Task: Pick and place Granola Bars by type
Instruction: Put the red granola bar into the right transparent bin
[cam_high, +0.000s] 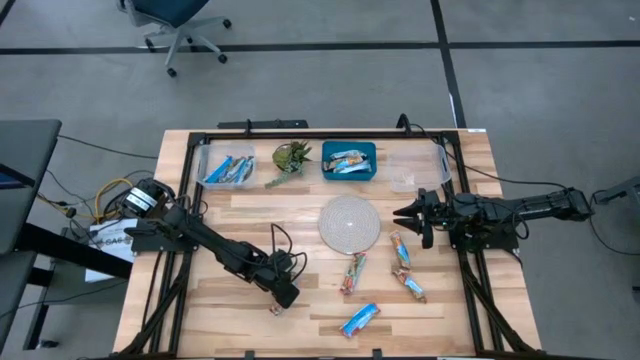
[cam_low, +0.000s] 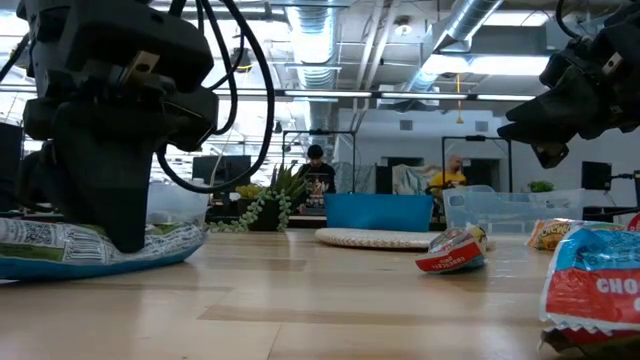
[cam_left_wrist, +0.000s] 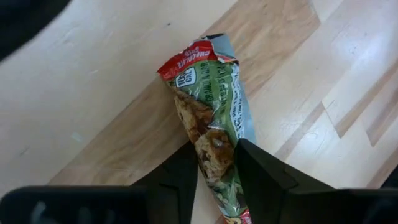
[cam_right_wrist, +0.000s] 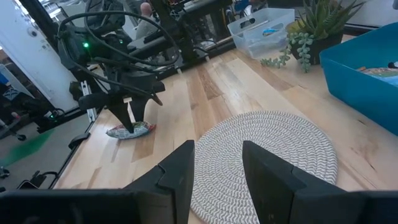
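My left gripper (cam_high: 283, 298) stands over the table's near left part, shut on a green-and-silver granola bar (cam_left_wrist: 211, 93) with a red end, which lies flat on the wood (cam_low: 60, 250). My right gripper (cam_high: 405, 214) hovers open beside the round woven mat (cam_high: 349, 223), its fingers (cam_right_wrist: 180, 168) apart just right of the mat's edge and touching nothing. One red and green bar, two orange and blue bars (cam_high: 352, 272) (cam_high: 400, 250) (cam_high: 412, 288) and one blue bar (cam_high: 360, 320) lie loose on the near right part of the table. My left gripper pinches the green-and-silver bar between its two fingers (cam_left_wrist: 255, 168), near the middle of the bar. The fingers come from above, pointing down, and lie across the bar. The bar rests flat on the table, and its wrapper is squeezed narrow at the fingers.
Along the far edge stand a clear bin with blue bars (cam_high: 225, 167), a green plant (cam_high: 290, 160), a blue bin with bars (cam_high: 349, 160) and a clear bin (cam_high: 415, 168). Bare wood lies between my left gripper and the mat. People sit in the room beyond (cam_low: 315, 160).
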